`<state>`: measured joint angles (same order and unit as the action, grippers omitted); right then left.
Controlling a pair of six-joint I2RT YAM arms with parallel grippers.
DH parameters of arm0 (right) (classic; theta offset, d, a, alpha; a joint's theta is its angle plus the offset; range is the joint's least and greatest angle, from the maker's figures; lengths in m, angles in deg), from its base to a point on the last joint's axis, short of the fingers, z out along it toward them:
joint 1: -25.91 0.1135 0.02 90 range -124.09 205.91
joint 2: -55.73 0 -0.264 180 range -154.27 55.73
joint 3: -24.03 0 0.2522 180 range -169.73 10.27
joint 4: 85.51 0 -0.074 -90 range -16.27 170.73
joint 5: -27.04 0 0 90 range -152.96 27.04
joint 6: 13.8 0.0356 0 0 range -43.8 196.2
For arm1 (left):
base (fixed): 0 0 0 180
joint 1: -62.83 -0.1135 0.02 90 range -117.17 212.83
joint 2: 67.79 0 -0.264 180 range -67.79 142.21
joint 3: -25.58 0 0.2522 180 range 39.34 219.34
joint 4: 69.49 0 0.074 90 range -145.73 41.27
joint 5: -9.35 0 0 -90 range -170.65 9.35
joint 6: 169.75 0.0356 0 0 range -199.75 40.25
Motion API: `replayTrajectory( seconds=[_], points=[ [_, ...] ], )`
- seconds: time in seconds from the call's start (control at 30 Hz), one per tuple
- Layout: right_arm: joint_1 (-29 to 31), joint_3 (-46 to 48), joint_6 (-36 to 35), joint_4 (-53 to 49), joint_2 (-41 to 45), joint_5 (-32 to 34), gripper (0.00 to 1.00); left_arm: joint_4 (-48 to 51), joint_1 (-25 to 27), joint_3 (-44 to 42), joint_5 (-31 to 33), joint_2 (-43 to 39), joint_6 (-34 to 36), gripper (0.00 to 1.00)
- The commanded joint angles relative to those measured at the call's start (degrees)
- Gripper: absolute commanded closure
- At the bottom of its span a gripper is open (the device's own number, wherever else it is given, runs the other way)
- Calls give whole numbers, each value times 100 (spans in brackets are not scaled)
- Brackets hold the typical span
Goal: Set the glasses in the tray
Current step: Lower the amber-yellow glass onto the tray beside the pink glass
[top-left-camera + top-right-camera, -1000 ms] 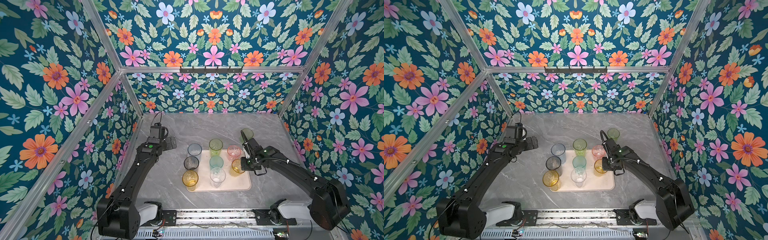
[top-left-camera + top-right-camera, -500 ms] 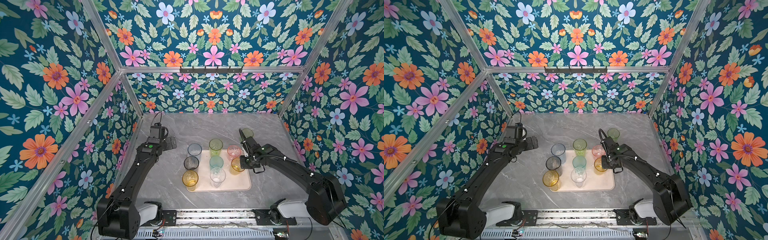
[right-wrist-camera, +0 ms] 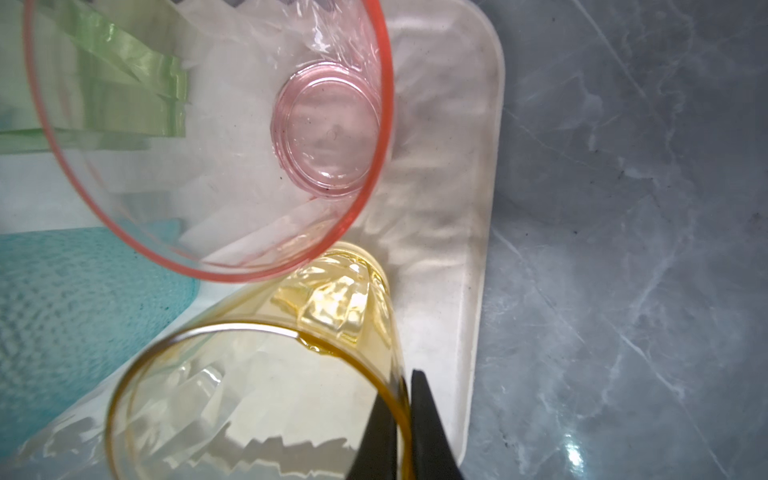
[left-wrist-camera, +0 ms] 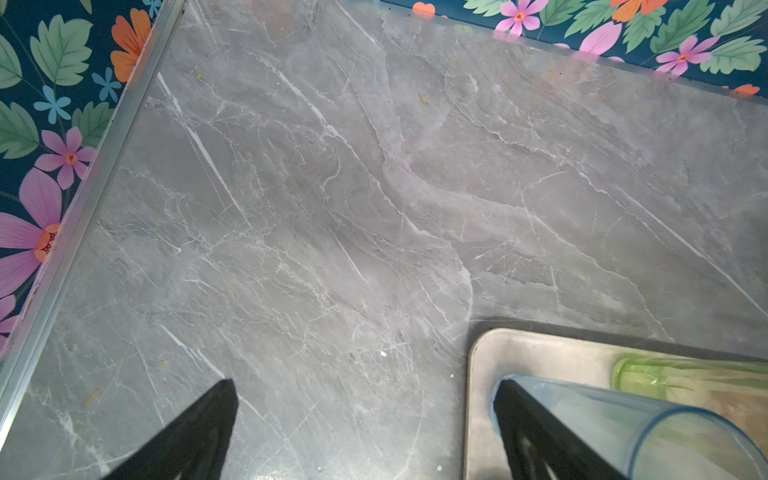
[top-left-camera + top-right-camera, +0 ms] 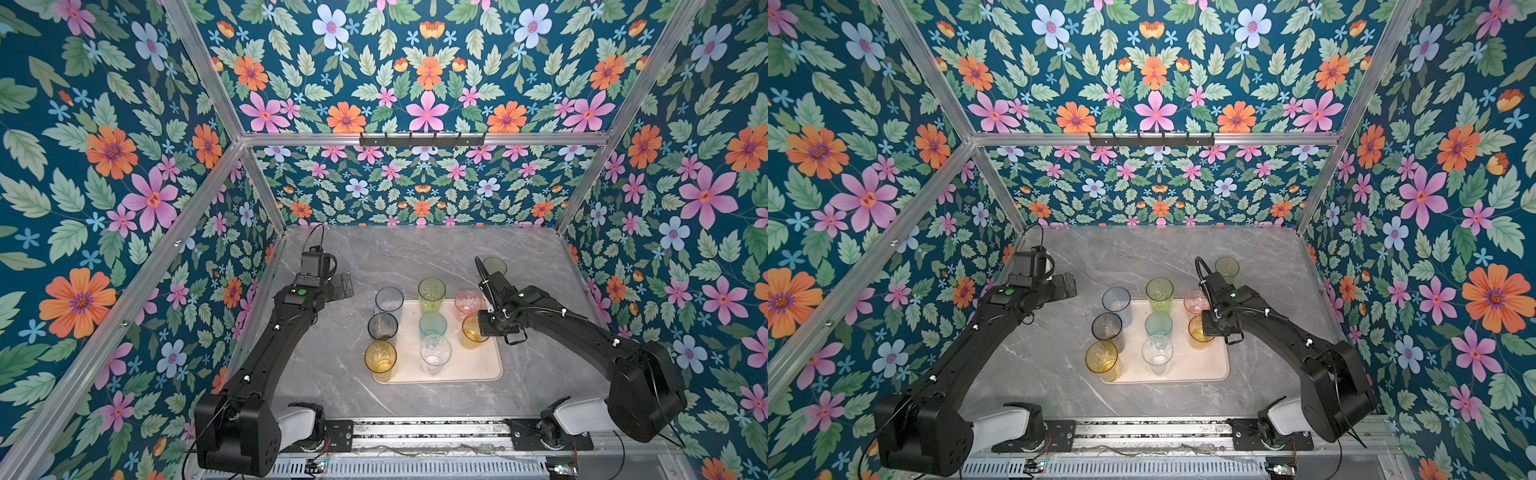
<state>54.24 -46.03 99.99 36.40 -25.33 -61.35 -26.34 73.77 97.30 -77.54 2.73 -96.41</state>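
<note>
The pale pink tray [image 5: 478,365] lies mid-table in both top views, with several glasses standing on it, among them a pink one [image 5: 467,300] and a teal one [image 5: 432,325]. My right gripper [image 5: 482,328] is shut on the rim of a short amber glass [image 5: 471,332] over the tray's right side. In the right wrist view one finger is inside that amber glass [image 3: 257,399] and the other finger [image 3: 428,432] is outside. A green glass [image 5: 494,264] stands on the table behind the right arm. My left gripper [image 4: 365,399] is open and empty over bare table beside the blue glass [image 4: 623,424].
Flowered walls with aluminium rails close in the marble table [image 5: 415,253] on three sides. A tall amber glass [image 5: 380,358] and a grey one [image 5: 382,326] stand along the tray's left edge. The arms' bases sit on the front rail [image 5: 428,430].
The right wrist has shifted slightly left, so more of the green glass behind it shows. The amber glass has barely moved. The left arm is still.
</note>
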Motion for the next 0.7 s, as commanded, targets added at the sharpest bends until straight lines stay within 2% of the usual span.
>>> replayTrajectory(
  seconds=[0.0, 0.37, 0.57, 0.67],
  points=[
    [5, -36, -7, 48, -55, 42, 100, -2, -4, 23, -4, 6, -35, 1],
    [5, -85, -27, 92, -114, -31, 100, 23, -6, 51, -8, 19, -14, 1],
    [4, -92, -9, 83, -121, -49, 86, 50, -4, 76, 32, 15, 0, 1],
    [5, -142, -25, 56, -147, -50, 84, 50, -4, 82, 40, 23, 16, 1]
  ],
)
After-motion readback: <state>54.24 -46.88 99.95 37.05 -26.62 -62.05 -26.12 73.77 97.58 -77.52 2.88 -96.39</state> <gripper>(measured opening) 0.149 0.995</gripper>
